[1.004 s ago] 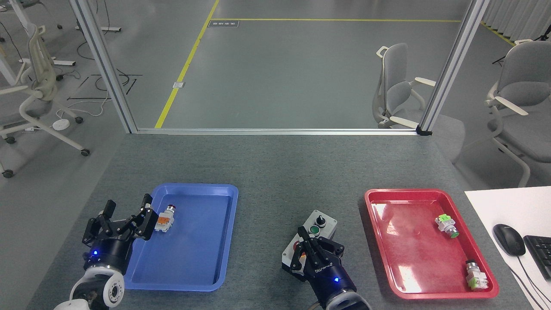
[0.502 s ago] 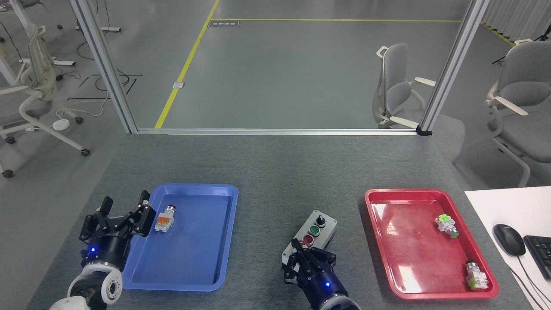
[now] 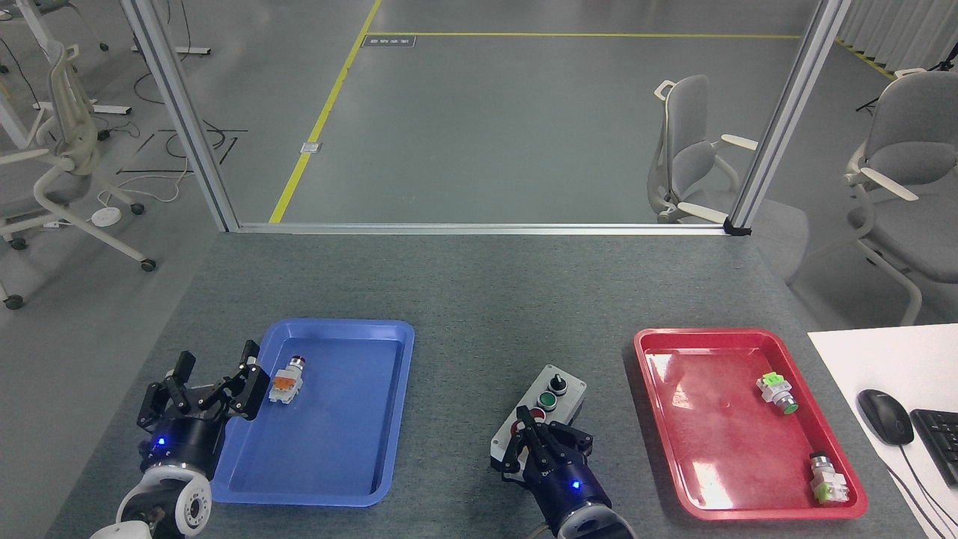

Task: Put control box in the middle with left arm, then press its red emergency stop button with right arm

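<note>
1. Control box [image 3: 550, 408]: oblong, light-grey faceplate on a black base, lying on the dark-grey counter [image 3: 479, 299] between the blue tray [image 3: 389, 419] and the red tray [image 3: 658, 434]; it is set at a slant, its near end hidden under the right pincer.
2. Visible controls on the box: black knob [image 3: 557, 384] farthest from the robot, then green button [image 3: 546, 401], then part of a small red button [image 3: 536, 414].
3. Red emergency stop button [image 3: 515, 430]: only a red sliver shows at the near end of the box, beside the fingers of the right pincer.
4. Right pincer [image 3: 540, 443]: over the near end of the box, fingers drawn close together; whether it touches the button cannot be told.
5. Left pincer [image 3: 217, 378]: spread apart and empty, at the left rim of the blue tray, just beside a loose orange-and-white switch [image 3: 284, 380] lying in that tray.
6. Step in hand, as judged: the box sits in the middle, so placing looks done and the pressing step is under way.
7. Next move, as judged: a straight downward push centred on the mushroom head, without sliding the box.
8. Writing: pale lettering on the body of the right pincer is too small to read; no other labels are legible.
</note>
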`<state>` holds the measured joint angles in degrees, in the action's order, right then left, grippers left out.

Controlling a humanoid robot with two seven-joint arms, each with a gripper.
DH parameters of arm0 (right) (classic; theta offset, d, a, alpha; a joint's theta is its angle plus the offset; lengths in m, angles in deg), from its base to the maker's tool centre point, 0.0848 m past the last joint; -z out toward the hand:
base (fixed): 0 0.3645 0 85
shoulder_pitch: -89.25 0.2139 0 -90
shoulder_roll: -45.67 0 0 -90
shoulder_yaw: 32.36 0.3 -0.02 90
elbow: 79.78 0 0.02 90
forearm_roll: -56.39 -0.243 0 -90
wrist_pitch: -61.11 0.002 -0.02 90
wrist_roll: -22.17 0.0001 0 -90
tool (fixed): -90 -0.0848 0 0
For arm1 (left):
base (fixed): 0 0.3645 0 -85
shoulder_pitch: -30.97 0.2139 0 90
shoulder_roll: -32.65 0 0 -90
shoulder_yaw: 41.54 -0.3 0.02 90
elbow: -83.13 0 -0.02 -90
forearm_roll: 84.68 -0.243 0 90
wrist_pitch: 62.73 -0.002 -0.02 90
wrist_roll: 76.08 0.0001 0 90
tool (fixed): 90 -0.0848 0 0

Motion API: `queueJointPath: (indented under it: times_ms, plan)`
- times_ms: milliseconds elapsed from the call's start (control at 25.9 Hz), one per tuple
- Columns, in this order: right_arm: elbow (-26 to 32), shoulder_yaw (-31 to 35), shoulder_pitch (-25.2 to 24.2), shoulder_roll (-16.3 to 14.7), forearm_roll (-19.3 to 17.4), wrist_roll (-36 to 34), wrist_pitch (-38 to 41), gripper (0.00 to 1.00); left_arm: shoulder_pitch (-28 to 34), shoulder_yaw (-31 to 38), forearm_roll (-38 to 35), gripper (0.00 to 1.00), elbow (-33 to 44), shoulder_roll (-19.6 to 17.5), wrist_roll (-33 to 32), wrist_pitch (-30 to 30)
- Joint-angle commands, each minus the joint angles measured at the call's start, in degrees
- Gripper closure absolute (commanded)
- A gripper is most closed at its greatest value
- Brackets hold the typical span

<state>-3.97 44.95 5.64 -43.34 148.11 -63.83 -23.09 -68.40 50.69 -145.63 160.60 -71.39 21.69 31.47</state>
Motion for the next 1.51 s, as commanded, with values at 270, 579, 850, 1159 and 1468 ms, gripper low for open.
queueJointPath:
  times_ms: [270,579,850,1159,1468]
  plan:
    - [4.5,5.1,-0.3,-3.0,-3.3,-4.0,-0.2,0.46,0.5,-3.8,-1.7,0.01,-4.3,2.7,0.1,0.1]
    - [8.9,15.2,-2.7,-6.4,-4.3,-5.0,3.1,0.01,0.6,-3.6,-1.3,0.01,-4.5,3.1,0.2,0.4]
    - [10.8,22.1,-5.4,-7.0,-4.4,-5.1,5.2,0.01,0.6,-3.6,-1.2,0.01,-4.5,3.1,0.2,0.4]
    - [10.9,23.2,-5.7,-9.4,-7.5,-7.1,6.2,0.01,0.6,-3.6,-1.2,0.01,-4.5,3.1,0.3,0.4]
    - [10.8,23.2,-5.9,-9.7,-7.5,-7.0,5.7,0.01,0.6,-3.6,-1.2,0.01,-4.5,3.1,0.2,0.4]
